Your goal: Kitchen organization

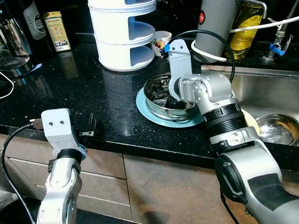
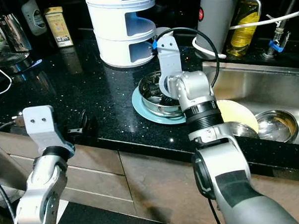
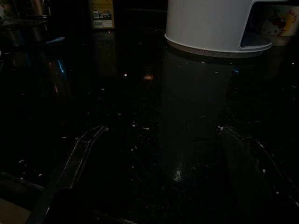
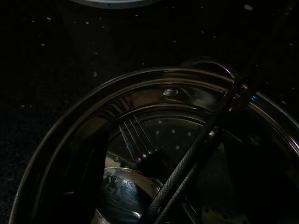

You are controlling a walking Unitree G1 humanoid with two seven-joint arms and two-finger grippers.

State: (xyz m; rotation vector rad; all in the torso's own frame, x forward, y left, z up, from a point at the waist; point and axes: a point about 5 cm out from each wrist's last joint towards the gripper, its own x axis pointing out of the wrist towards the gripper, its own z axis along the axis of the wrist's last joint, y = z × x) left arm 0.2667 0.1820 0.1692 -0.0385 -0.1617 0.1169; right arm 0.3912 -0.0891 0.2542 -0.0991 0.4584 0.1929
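A steel bowl (image 1: 158, 89) sits on a light blue plate (image 1: 148, 111) on the black counter, just left of the sink. My right gripper (image 1: 177, 103) reaches down inside the bowl, its tips hidden by the wrist. The right wrist view looks into the bowl (image 4: 70, 140), where a fork (image 4: 140, 142) and a spoon (image 4: 122, 186) lie on the bottom. My left gripper (image 1: 89, 127) rests open at the counter's front edge with nothing between its fingers (image 3: 74, 163).
A white tiered rack (image 1: 124, 33) and a small cup (image 1: 161, 42) stand behind the bowl. A grey canister (image 1: 217, 19) and an oil bottle (image 1: 247, 23) are at back right. The sink (image 1: 267, 84) holds a steel bowl (image 1: 277, 129) and a yellow plate (image 1: 250, 118). A coffee pot (image 1: 9, 29) stands far left.
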